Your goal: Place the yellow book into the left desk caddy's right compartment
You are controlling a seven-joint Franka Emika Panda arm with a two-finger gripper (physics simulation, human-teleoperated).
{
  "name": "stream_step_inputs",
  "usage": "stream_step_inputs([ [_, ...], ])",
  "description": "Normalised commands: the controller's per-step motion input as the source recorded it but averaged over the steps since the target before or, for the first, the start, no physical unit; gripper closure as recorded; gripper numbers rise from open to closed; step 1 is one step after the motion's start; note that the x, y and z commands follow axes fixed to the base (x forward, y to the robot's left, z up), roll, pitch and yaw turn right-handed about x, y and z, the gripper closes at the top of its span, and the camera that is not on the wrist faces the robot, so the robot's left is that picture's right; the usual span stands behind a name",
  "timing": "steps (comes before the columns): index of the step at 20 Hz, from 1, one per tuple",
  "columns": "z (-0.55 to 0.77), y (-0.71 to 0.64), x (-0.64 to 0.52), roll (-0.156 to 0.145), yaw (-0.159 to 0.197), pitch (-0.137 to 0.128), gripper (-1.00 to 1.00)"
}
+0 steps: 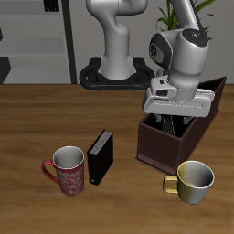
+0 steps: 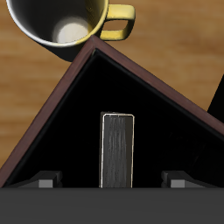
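Observation:
The yellow book (image 2: 116, 149) stands upright inside the left desk caddy (image 2: 52, 114), seen from above as a thin grey-tan strip on the dark floor of a compartment near a corner. I cannot tell which compartment it is. My gripper (image 2: 114, 182) is right above it with the fingers (image 2: 48, 182) spread wide, well apart from the book on both sides. In the exterior view the gripper (image 1: 170, 113) reaches into the front end of the maroon-brown caddy (image 1: 155, 146), and the book's top shows below the hand.
A yellow mug (image 1: 194, 180) stands just in front of the caddy and also shows in the wrist view (image 2: 66, 22). A thicker black book (image 1: 101, 155) stands upright mid-table beside a red mug (image 1: 69, 169). The robot base is at the back.

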Motion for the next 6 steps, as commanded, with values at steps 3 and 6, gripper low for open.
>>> stream_step_inputs([
  [3, 0.06, 0.0, -0.05, 0.02, 0.002, -0.015, -1.0],
  [6, 0.04, 0.0, -0.05, 0.013, -0.002, -0.003, -1.0],
])
